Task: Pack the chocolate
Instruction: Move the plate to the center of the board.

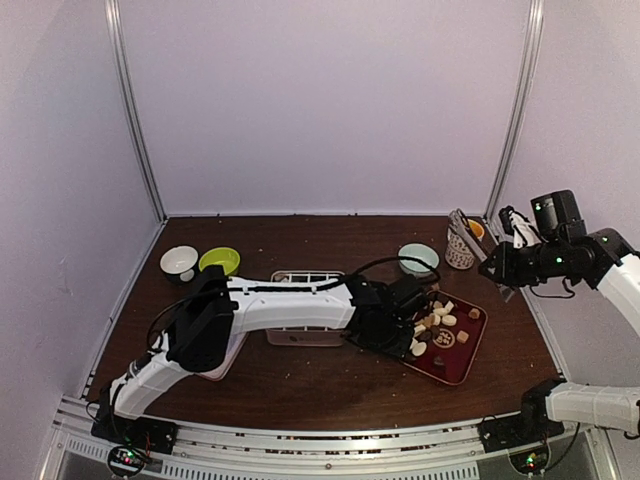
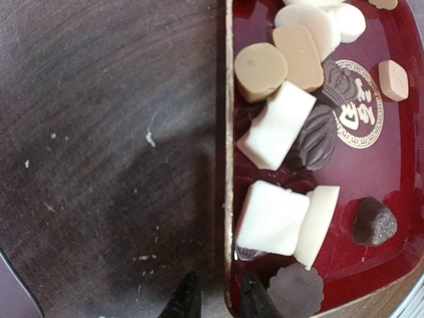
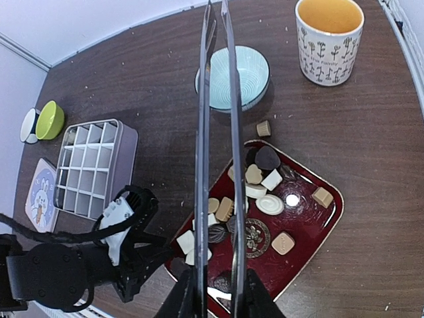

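Left gripper (image 2: 220,301) at the red tray's (image 3: 329,222) edge; right gripper (image 3: 219,291) high above it.

The chocolate (image 2: 277,124) lies in the tray: white, tan and dark pieces bunched toward its left-arm side, 1 tan piece (image 3: 264,128) on the table just beyond the tray, toward the blue bowl (image 3: 232,78). The left fingers straddle the tray's rim, slightly apart, gripping nothing visible. The right fingers hold 2 long thin blades nearly together. A divided box (image 3: 95,163) sits left of the tray, a mug (image 3: 328,40) beyond it.

The red tray (image 2: 397,165) carries a gold round emblem (image 2: 358,103) with characters I cannot read.
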Robot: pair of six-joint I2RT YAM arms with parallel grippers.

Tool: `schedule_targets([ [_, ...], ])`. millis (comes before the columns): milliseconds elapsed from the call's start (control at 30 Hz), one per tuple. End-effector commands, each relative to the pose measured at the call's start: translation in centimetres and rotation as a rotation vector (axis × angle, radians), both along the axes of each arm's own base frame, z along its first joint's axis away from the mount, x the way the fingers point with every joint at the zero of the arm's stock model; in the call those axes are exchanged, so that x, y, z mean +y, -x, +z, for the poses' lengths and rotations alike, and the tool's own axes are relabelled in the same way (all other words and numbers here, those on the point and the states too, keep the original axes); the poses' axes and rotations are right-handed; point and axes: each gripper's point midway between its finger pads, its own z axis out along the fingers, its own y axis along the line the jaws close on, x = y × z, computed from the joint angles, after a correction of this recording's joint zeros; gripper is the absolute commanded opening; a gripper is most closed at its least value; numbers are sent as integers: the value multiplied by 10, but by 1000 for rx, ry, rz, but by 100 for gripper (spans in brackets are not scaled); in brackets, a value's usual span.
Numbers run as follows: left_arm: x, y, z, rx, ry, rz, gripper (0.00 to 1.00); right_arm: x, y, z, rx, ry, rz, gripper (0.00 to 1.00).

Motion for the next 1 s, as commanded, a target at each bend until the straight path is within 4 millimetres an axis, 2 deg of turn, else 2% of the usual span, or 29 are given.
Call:
schedule_targets([
  [0, 36, 31, -23, 74, -158, -96, 20, 0, 7, -26, 90, 7, 11, 20],
  [333, 59, 52, -16, 80, -200, -176, 18, -5, 17, -66, 211, 52, -4, 23],
  [500, 69, 52, -3, 44, -197, -190, 22, -8, 19, -77, 233, 60, -19, 23],
  [667, 61, 31, 46, -104, -107, -181, 36, -8, 20, -88, 257, 60, -27, 24],
  [800, 53, 18, 87, -162, -34, -188, 43, -7, 18, -95, 281, 69, -27, 25],
  [967, 67, 2, 125, -236, 45, -167, 49, -5, 13, -97, 288, 72, -25, 28],
])
